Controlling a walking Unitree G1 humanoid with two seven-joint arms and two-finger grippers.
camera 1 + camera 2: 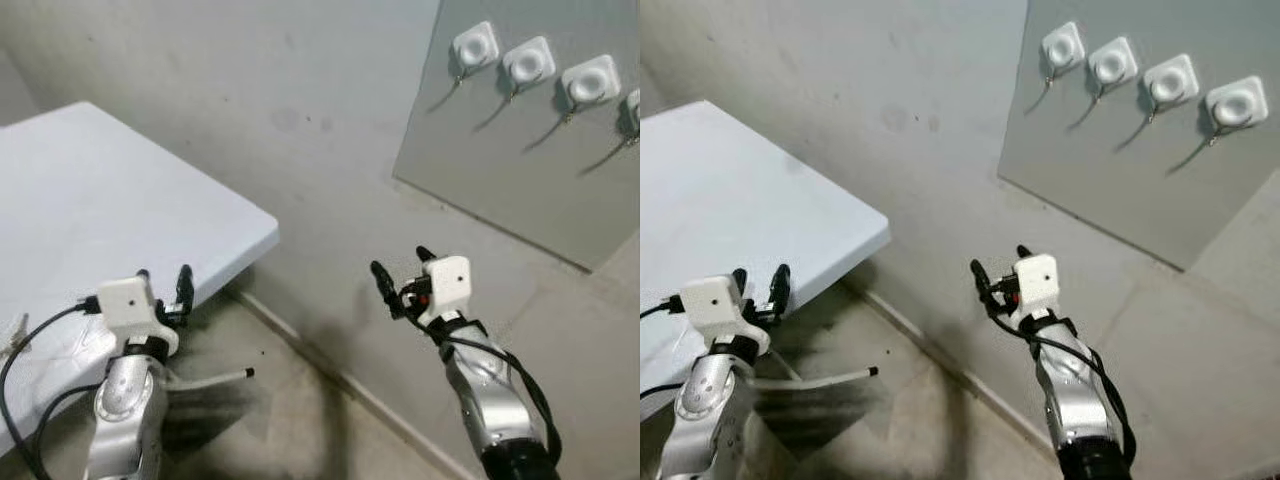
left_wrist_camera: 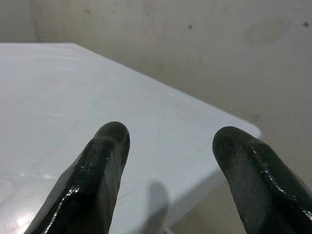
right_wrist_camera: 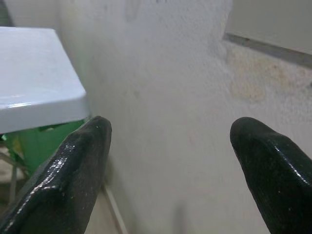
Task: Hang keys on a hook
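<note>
White worktop (image 1: 120, 200) ahead of and beneath the left gripper (image 1: 165, 283), fingers (image 2: 92, 180) apart, nothing between them. Right gripper (image 1: 400, 272) raised before the bare plaster wall (image 1: 300, 120), fingers (image 3: 73, 165) spread wide, likewise empty. Grey board (image 1: 500, 170) up and to the right of those fingers, carrying a row of white adhesive hooks (image 1: 528, 63), each with a thin metal prong. Keys partly in view on the worktop, at the left edge of the picture. Probable handling: light, rigid, slippery metal, apt to swing; best pinched at the ring or key bow, leaving the loop free for the prong.
</note>
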